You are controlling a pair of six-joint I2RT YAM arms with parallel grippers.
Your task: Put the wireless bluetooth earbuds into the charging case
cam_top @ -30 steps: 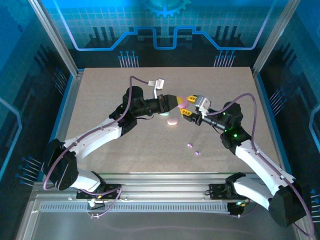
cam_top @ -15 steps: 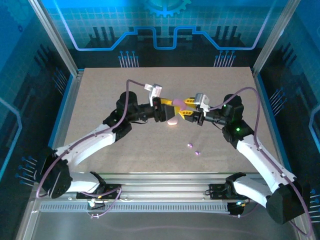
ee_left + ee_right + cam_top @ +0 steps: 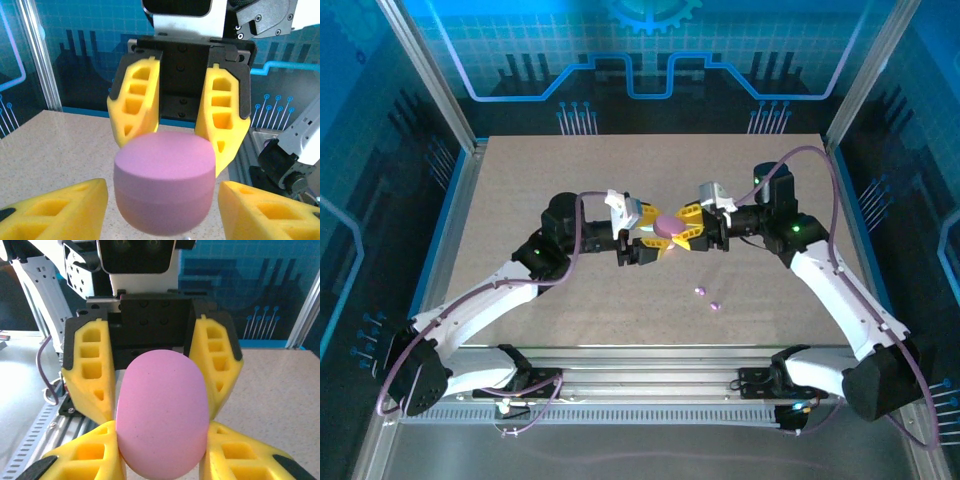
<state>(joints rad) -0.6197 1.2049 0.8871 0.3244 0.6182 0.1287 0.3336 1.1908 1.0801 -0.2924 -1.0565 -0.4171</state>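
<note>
Grips the lilac-pink charging case (image 3: 667, 222) with the right gripper (image 3: 682, 227) at mid-tabletop, yellow fingers (image 3: 85, 460) pressed against the case's lower sides in the right wrist view. Holds it clear of the tabletop (image 3: 540, 180), with speckled surface visible beneath the rounded underside in the left wrist view. Meets the left gripper (image 3: 656, 240) head-on from the opposite side, tips of both nearly interleaved around the same case. Brackets the case with the left fingers (image 3: 65, 207) too, one close on each flank, spread more than half open. Shows a thin sliver of gap between each left finger and the case in the left wrist view; cannot tell whether those fingers actually touch it. Leaves two tiny lilac earbuds (image 3: 699, 290) (image 3: 714, 304) lying loose on the tabletop, just beside each other, on the near side of the grippers and toward the right arm, apart from the case and from both grippers.
</note>
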